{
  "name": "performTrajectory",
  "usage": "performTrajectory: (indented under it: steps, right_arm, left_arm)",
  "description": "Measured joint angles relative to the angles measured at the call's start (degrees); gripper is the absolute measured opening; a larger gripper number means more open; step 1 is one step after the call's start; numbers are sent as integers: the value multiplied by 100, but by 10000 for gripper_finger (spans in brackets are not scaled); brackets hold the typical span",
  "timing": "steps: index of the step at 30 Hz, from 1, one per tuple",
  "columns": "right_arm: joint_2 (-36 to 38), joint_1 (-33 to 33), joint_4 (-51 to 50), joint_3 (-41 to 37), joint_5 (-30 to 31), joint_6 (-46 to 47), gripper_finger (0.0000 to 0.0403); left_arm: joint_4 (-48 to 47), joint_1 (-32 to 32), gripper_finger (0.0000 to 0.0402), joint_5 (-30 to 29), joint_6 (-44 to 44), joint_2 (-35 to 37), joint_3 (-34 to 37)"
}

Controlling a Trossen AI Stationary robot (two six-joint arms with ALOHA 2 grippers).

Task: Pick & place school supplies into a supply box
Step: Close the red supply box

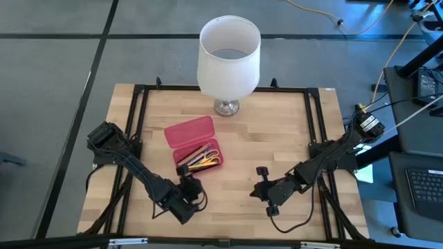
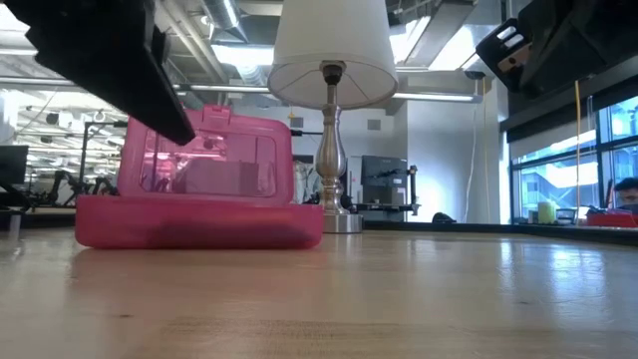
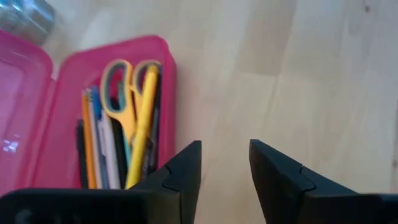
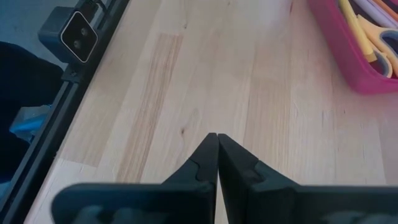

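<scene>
We see the supply box lying open near the middle of the bench, its lid laid back toward the white lamp that stands at the far edge, and the school supplies packed lengthwise in its tray: the yellow-handled scissors, a yellow pen and thinner orange, blue, pale and dark ones beside them. Our left hand hovers just beside the near end of the box with its fingers parted to a moderate gap and nothing between them; below it is bare wood. Our right hand waits over bare bench to the right of the box, well apart from it, fingers pressed together and empty. We find no loose supplies on the bench, so we judge the filling close to done. The main risk, as we judge it, is the left hand catching the near wall of the light plastic box as it moves, which would slide or tip it and spill the pens. If the lid is to be shut, the scissors or a pen riding high could stop it from closing. We can read no brand, label or writing anywhere in these views
</scene>
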State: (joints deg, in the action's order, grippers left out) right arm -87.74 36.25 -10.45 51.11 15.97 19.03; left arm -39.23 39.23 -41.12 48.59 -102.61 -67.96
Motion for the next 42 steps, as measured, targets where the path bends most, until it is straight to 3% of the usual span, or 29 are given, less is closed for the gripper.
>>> performTrajectory:
  steps: [14, 18, 21, 32, 42]
  right_arm:
    - [-497, -1, -58, 4, 0, -12, 14]
    - [-598, -11, -64, 4, 2, -1, 14]
    - [-625, -11, -65, 4, -5, -30, 14]
    - [-625, -11, -80, 4, -13, -171, 14]
    - [-625, -11, -118, 4, -13, -166, 14]
  left_arm:
    - [1, -213, 224, 1143, -125, 0, 0]
    - [-245, -483, 225, 1851, 751, 44, 0]
    - [-458, -726, 222, 2243, 751, 52, 0]
    - [-632, -1668, 222, 2587, 738, 52, -1]
    - [-603, -1961, 221, 2736, 374, 52, -11]
